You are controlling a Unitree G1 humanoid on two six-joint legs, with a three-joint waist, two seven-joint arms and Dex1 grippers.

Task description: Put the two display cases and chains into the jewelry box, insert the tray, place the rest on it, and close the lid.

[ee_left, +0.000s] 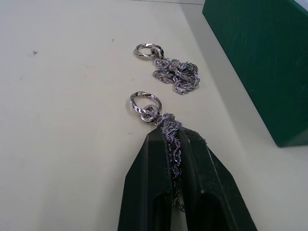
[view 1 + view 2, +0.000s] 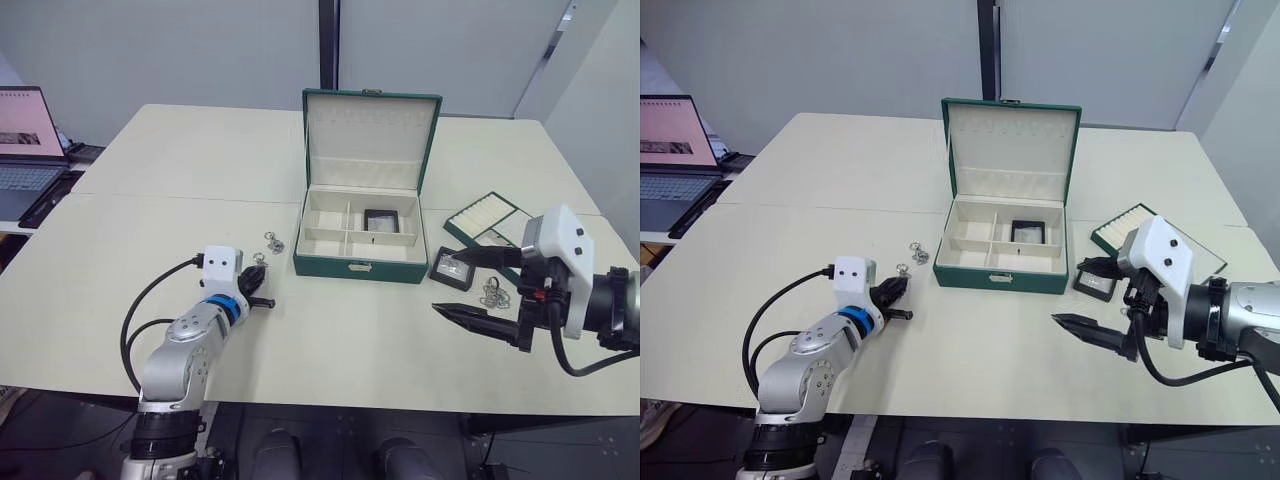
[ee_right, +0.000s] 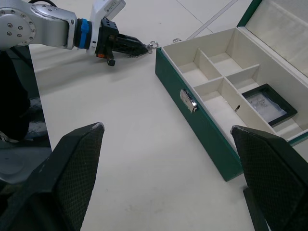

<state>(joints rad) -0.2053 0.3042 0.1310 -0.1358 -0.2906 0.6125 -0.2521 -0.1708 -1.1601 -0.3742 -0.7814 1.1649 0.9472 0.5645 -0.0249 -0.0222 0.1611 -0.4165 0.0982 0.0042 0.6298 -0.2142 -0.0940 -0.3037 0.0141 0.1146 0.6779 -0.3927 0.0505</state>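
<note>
Currently we find the chain step in hand. The left end effector (image 1: 168, 139) has its two black fingers pressed together on a slim silver chain (image 1: 163, 122) with a ring at its end, low over the cream worktop (image 2: 150, 230). A second silver chain (image 1: 173, 72) lies loose on the worktop just beyond it, near the dark green hinged jewelry box (image 2: 360, 262).

The box stands with its cream-lined lid (image 2: 368, 140) upright. One black-framed display case (image 2: 383, 220) sits in a rear compartment; the other black-framed case (image 2: 452, 267) rests outside, beside the box's right end, with the bunch of linked silver rings (image 2: 494, 294) and the green-rimmed tray (image 2: 484, 215) near it.

The right end effector (image 2: 468, 287) hovers with fingers spread wide, holding nothing.

We judge the next move calls for releasing the pinched chain on the worktop, close to where it is now.
</note>
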